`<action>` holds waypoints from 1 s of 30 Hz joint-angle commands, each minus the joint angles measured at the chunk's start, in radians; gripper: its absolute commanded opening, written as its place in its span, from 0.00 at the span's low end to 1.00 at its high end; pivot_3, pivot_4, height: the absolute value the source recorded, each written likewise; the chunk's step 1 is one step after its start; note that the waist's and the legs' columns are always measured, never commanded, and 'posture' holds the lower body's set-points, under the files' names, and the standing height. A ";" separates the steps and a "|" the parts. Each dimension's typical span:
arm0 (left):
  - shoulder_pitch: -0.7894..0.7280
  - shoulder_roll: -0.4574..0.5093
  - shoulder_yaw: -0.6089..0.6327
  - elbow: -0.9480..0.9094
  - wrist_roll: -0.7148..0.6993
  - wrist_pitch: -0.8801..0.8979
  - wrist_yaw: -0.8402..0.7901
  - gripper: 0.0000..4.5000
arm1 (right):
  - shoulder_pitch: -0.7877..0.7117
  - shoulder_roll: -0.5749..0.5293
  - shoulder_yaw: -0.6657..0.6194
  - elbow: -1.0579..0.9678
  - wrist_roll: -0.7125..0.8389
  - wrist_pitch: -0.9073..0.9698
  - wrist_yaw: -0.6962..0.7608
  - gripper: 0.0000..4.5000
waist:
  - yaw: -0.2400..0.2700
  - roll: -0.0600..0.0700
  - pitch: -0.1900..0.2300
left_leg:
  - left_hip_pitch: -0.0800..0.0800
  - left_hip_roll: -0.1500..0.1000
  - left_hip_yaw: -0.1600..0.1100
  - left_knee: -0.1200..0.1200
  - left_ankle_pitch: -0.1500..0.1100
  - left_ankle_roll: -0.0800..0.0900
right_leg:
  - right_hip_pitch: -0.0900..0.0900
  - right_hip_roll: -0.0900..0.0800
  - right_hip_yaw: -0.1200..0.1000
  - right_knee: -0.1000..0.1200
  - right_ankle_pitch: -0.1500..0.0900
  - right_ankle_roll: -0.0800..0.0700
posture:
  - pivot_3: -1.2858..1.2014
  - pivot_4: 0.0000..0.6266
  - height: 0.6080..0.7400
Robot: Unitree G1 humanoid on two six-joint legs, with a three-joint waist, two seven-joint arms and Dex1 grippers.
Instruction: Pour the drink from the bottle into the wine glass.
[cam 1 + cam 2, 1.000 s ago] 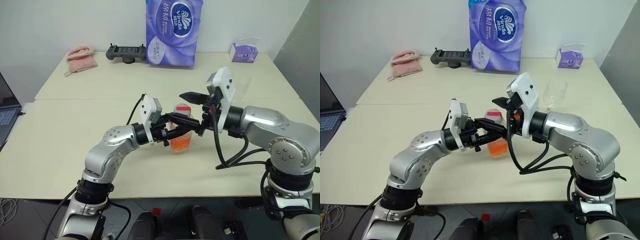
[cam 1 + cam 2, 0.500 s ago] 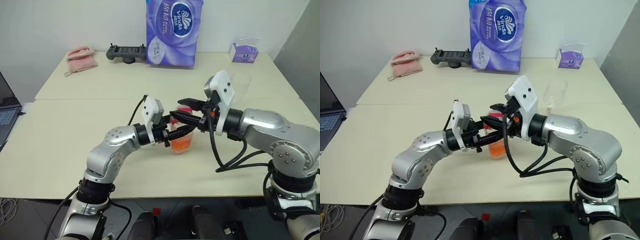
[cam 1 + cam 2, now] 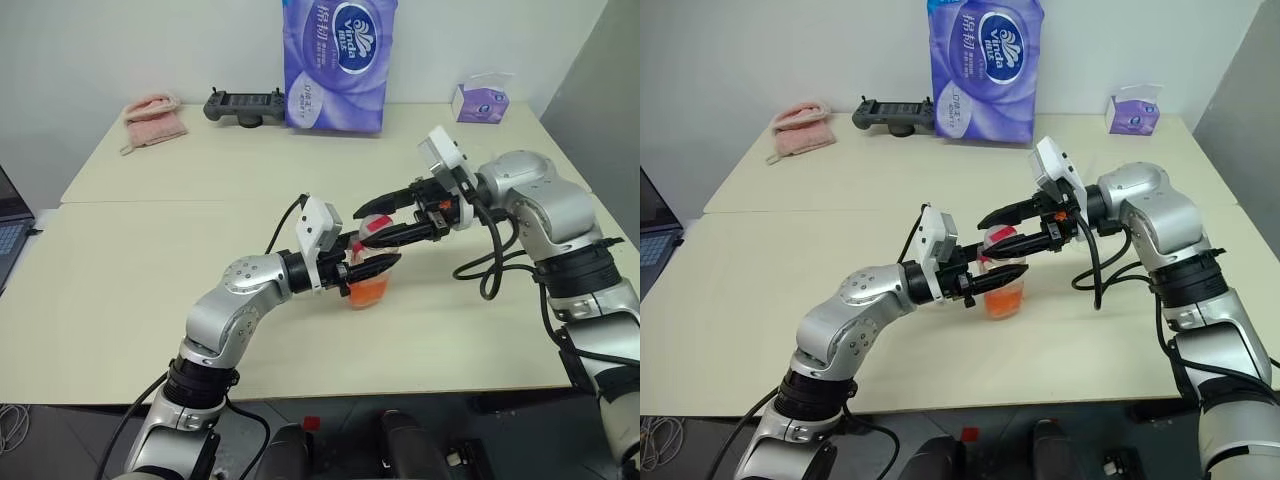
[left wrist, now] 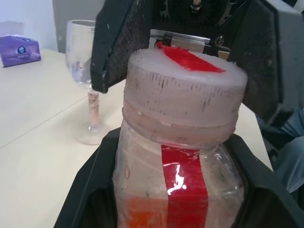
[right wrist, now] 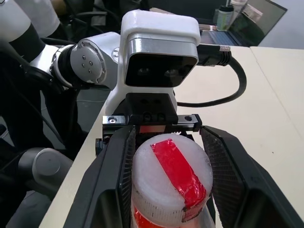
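The left gripper [image 3: 992, 276] is clamping the upright bottle [image 3: 1004, 290]; the right gripper [image 5: 166, 187] is bracketing its cap [image 5: 171, 180], fingers touching its sides.

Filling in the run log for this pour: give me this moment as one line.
left gripper: shut on bottle | right gripper: jaws around cap, grip unconfirmed | wine glass: empty | drink: in bottle
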 commanded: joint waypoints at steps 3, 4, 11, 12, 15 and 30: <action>-0.022 -0.011 0.039 -0.045 -0.037 -0.036 -0.022 0.47 | -0.022 -0.031 -0.047 0.000 -0.024 0.015 0.037 0.72 | 0.014 0.000 0.000 | -0.001 -0.001 0.000 0.000 0.000 0.000 | 0.000 -0.003 0.000 -0.001 0.000 0.000 | 0.52 0.24 1.00; -0.023 -0.011 0.040 -0.043 -0.037 -0.036 -0.023 0.47 | -0.022 -0.030 -0.058 -0.004 -0.018 0.020 0.033 0.79 | 0.015 0.000 0.000 | -0.001 -0.001 0.000 0.000 0.000 0.000 | 0.000 -0.004 0.000 -0.001 0.000 0.001 | 0.52 0.24 1.00; -0.033 -0.013 0.045 -0.017 -0.026 -0.050 -0.037 0.47 | 0.051 -0.055 -0.202 -0.154 0.044 0.115 -0.096 1.00 | 0.016 0.000 0.000 | -0.001 -0.001 0.000 0.001 0.000 0.000 | 0.000 -0.004 -0.001 -0.001 0.001 0.002 | 0.52 0.24 1.00; -0.034 -0.012 0.047 -0.015 -0.026 -0.052 -0.037 0.47 | 0.079 -0.069 -0.221 -0.208 0.062 0.147 -0.116 1.00 | 0.016 0.000 0.000 | -0.001 -0.001 0.000 0.001 0.000 0.000 | 0.000 -0.004 -0.001 -0.001 0.001 0.002 | 0.52 0.24 1.00; -0.045 -0.023 0.068 0.002 -0.042 -0.042 -0.026 0.47 | 0.195 -0.118 -0.250 -0.419 0.081 0.257 -0.218 1.00 | 0.019 0.000 0.000 | -0.002 -0.001 -0.001 0.001 0.000 0.000 | 0.000 -0.004 -0.001 -0.001 0.001 0.002 | 0.52 0.24 1.00; -0.092 -0.045 0.061 0.104 -0.014 -0.075 -0.068 0.47 | 0.332 0.165 -0.415 -0.986 0.196 0.816 -1.077 1.00 | 0.016 0.000 0.000 | -0.001 -0.001 0.000 0.001 0.001 -0.001 | 0.000 -0.002 0.000 0.000 0.001 0.002 | 0.52 0.24 1.00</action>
